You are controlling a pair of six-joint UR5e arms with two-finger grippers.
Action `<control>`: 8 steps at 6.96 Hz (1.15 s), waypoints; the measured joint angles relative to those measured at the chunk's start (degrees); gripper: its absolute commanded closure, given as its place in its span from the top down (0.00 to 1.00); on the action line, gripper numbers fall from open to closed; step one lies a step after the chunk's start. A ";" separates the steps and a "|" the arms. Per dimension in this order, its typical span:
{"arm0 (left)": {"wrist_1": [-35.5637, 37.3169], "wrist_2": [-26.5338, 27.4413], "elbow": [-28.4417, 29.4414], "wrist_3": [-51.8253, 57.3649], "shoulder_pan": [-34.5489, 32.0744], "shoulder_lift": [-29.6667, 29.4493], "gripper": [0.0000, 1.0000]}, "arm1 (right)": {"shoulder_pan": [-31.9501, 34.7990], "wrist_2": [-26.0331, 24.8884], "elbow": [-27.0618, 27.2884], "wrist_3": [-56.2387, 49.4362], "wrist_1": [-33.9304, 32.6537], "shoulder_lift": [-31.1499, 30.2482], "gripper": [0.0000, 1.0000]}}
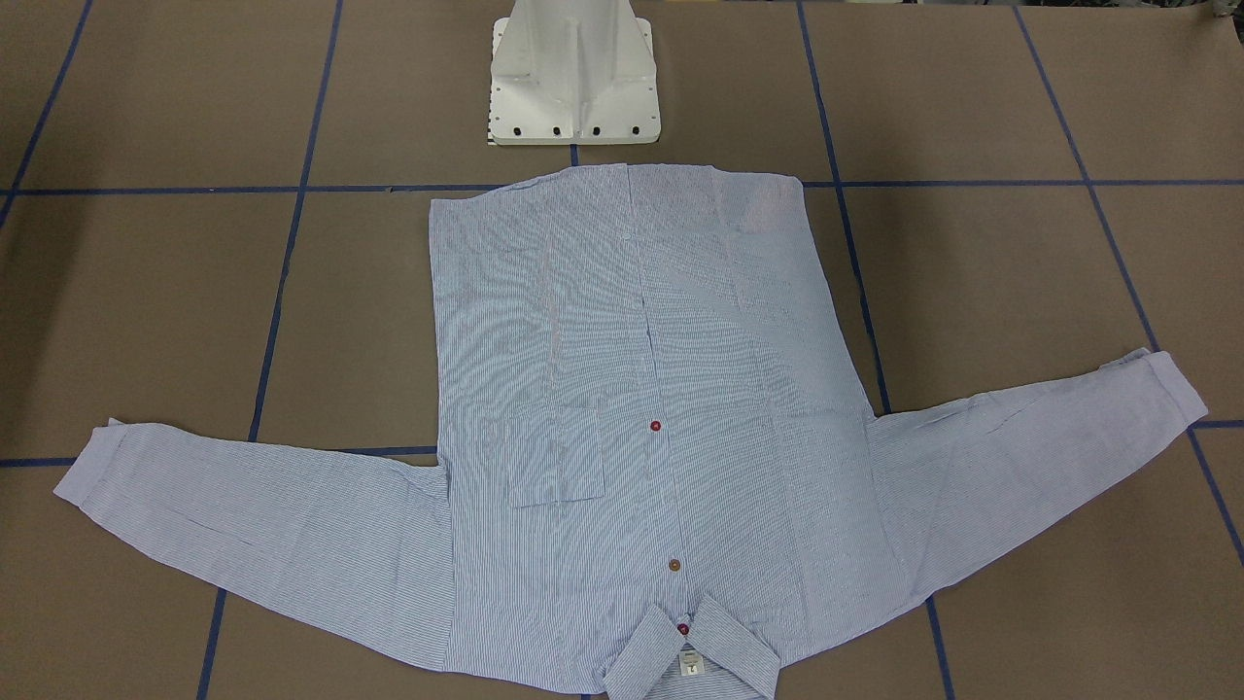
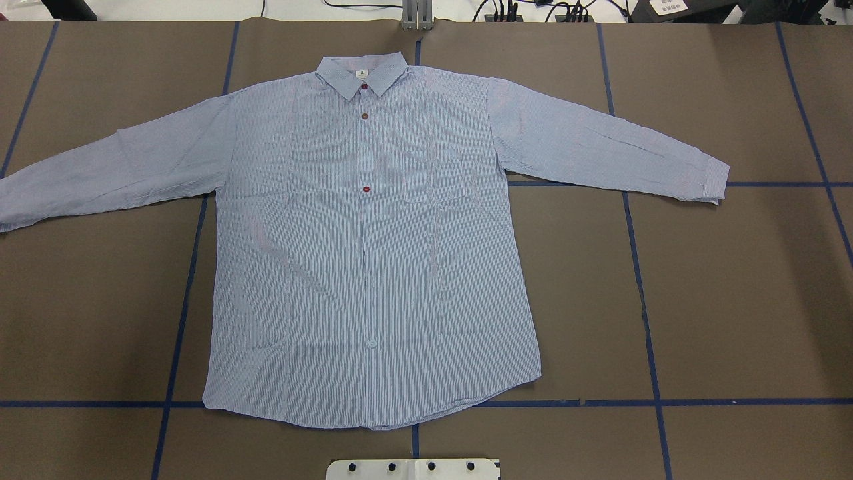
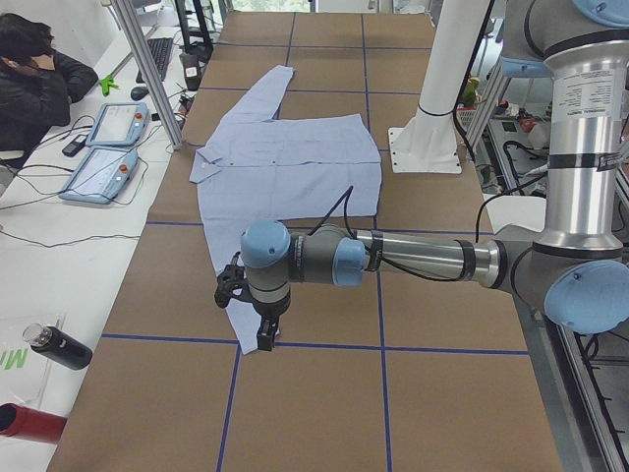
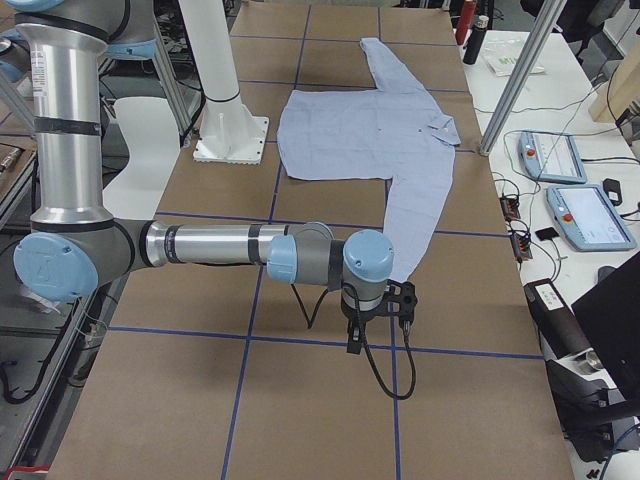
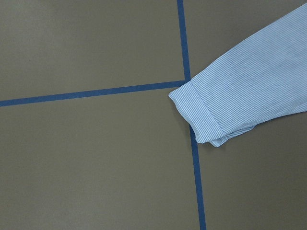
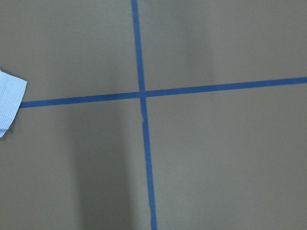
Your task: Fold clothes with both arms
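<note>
surface: table (image 2: 733, 300) covered in brown paper, blue tape grid (image 2: 643, 300) on it, paper flat

left side: left arm (image 3: 413, 258) reaches out low over the table, left gripper (image 3: 260, 329) hangs above the left sleeve's cuff (image 5: 201, 117). It only shows in the side view, so can't tell if the jaws are parted or closed. Wrist cam sees that cuff lying on a tape crossing

middle: shirt (image 2: 373, 233) lies flat, front up, placket closed, sleeves spread out to both sides. Collar (image 2: 363, 70) at the far edge from the robot, hem just short of the white pedestal base (image 1: 573, 73). Chest pocket (image 2: 434, 180) right of the placket in the overhead view

right side: right sleeve's cuff (image 2: 713, 180) ends on a tape line. Right arm (image 4: 210, 245) mirrors the left, right gripper (image 4: 375, 315) above the table just past that cuff. Again side view only, can't tell its jaw state. Right wrist cam catches just a corner of the cuff at its left edge

room: white bench along the far side of the table with two teach pendants (image 3: 103, 147), loose cables (image 4: 515, 215), aluminium posts (image 4: 520, 70), a black bottle (image 3: 59, 346) and a red one (image 3: 25, 421). A person (image 3: 34, 88) in dark clothes sits at the bench
</note>
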 measured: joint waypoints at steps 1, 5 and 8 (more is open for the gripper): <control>-0.19 -0.17 -2.10 -0.01 0.01 -0.22 1.00 | -2.99 0.00 0.11 0.10 4.37 0.21 1.00; -11.94 -0.31 1.57 -1.07 0.34 -1.38 1.00 | -14.36 -0.27 -6.46 4.98 23.43 4.45 1.00; -18.19 -0.56 5.06 -7.20 0.35 -1.73 1.00 | -23.58 -2.29 -13.82 17.00 36.08 10.68 1.00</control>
